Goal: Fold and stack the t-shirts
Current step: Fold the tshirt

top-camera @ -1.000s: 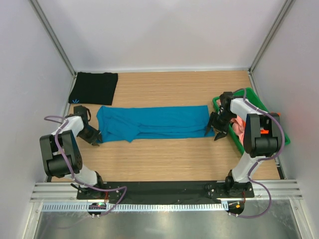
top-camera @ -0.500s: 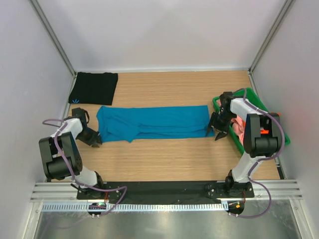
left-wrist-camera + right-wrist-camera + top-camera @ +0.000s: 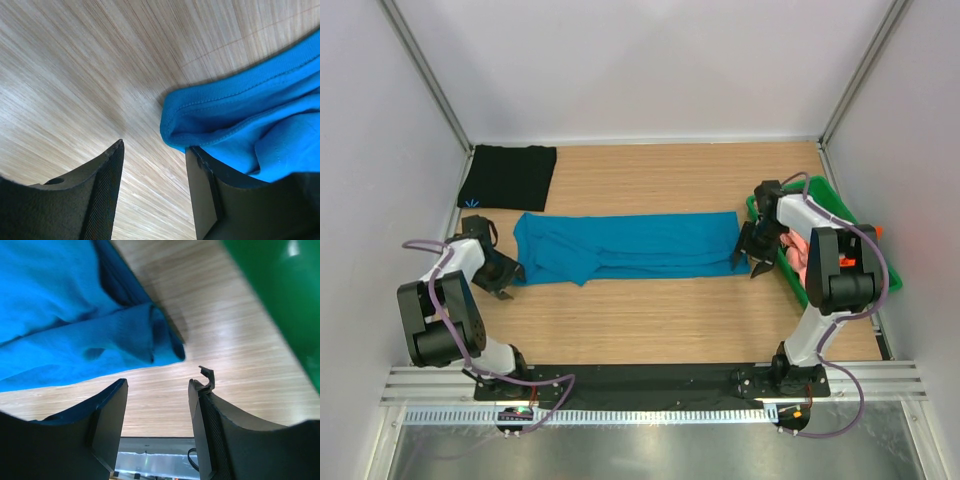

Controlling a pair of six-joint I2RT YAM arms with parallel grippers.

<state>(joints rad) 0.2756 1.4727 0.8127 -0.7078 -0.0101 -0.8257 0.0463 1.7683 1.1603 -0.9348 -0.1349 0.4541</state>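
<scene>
The teal-blue t-shirt lies folded into a long strip across the middle of the table in the top view. A black t-shirt lies folded in the upper left corner. The left end effector sits low at the strip's left end with its jaws apart. Only bare wood shows between them, and the shirt's hemmed corner lies just beside the right-hand finger. The right end effector is at the strip's right end, also parted and gripping nothing, with the shirt's corner just above its gap. The green tray at the right holds pink cloth.
</scene>
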